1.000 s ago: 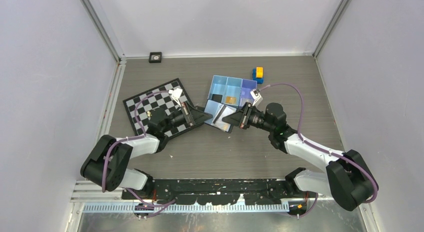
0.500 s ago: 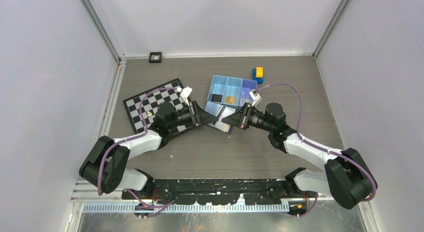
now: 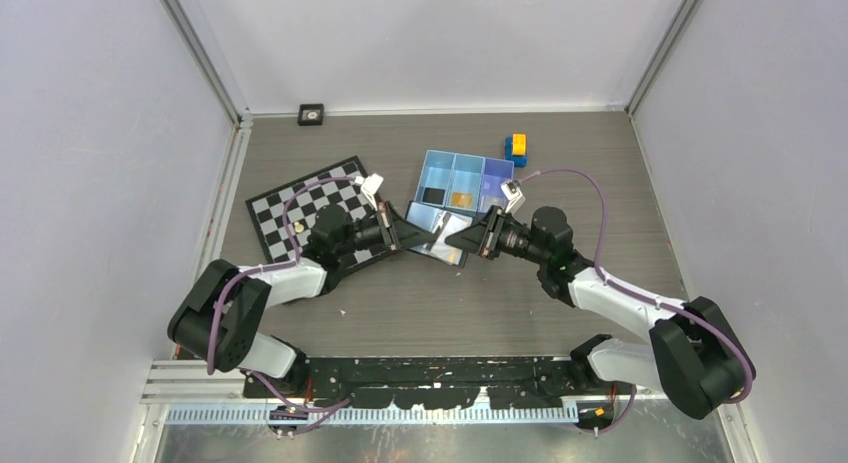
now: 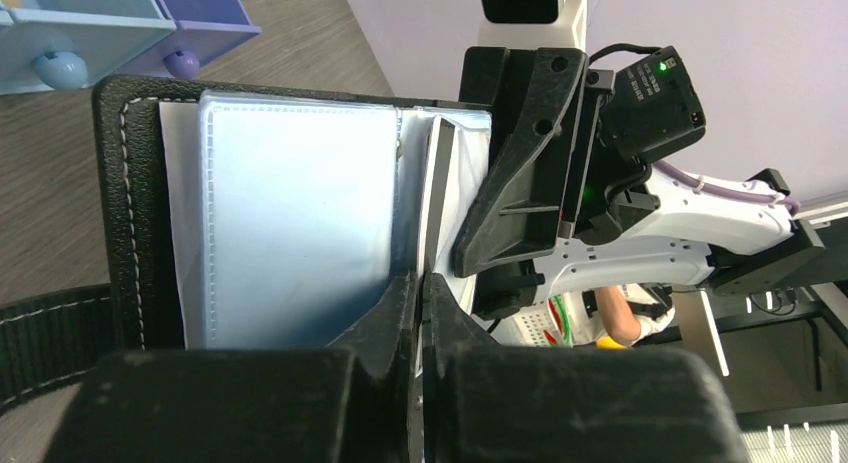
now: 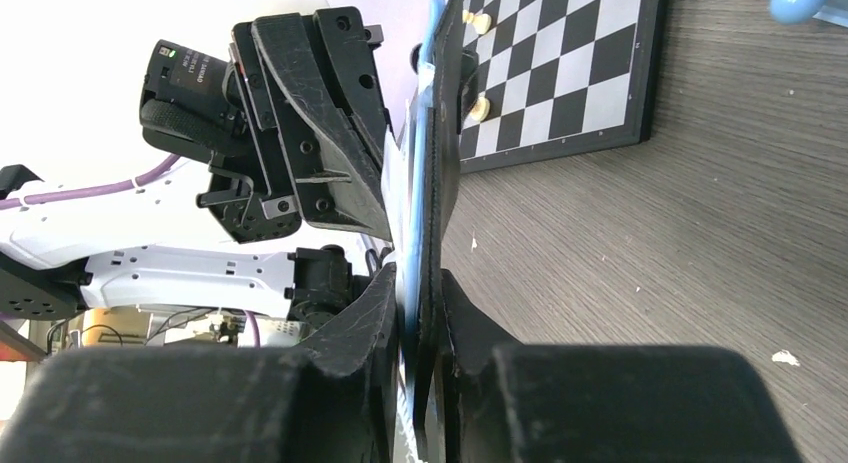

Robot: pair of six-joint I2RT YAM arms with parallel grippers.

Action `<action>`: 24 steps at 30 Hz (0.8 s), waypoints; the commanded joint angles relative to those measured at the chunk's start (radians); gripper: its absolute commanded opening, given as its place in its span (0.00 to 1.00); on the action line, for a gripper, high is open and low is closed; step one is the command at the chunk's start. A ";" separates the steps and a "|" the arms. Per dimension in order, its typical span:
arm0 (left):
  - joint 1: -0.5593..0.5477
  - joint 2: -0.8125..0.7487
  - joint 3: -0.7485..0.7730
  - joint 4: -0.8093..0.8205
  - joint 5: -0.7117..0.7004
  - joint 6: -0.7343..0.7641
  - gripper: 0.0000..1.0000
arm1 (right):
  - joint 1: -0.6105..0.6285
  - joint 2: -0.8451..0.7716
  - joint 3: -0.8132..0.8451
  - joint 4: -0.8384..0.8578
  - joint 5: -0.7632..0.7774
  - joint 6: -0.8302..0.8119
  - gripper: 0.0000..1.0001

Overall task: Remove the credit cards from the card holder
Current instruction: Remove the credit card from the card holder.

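My left tool (image 4: 418, 281) has edged in from the side of the black-and-white chessboard (image 3: 290, 208) within the last second. It is now pinched shut on a thin pale inner leaf of the small black folding card holder (image 4: 290, 223). My right tool (image 5: 420, 283) clamps the opposite edge, closed over the black cover and bluish sleeve. The card holder is thus held open between the two tools over the grey wood-grain table (image 3: 430, 313), just beside the light-blue three-compartment tray (image 3: 465, 155). A flat gold-orange card (image 3: 461, 199) lies in the tray's middle compartment. I cannot tell whether my left pinch has caught a card or only sleeve. If it is a card, I judge a pull-out comes next.
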 commanded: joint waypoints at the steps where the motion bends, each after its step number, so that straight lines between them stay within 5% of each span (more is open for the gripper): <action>1: 0.036 -0.049 -0.040 0.093 -0.011 -0.026 0.00 | 0.007 -0.060 0.010 0.023 0.032 -0.019 0.20; 16: 0.095 -0.122 -0.097 0.055 -0.076 -0.021 0.00 | -0.014 -0.060 0.006 0.002 0.052 -0.012 0.11; 24: 0.101 -0.258 -0.105 -0.148 -0.162 0.093 0.00 | -0.058 -0.123 0.021 -0.213 0.177 -0.068 0.00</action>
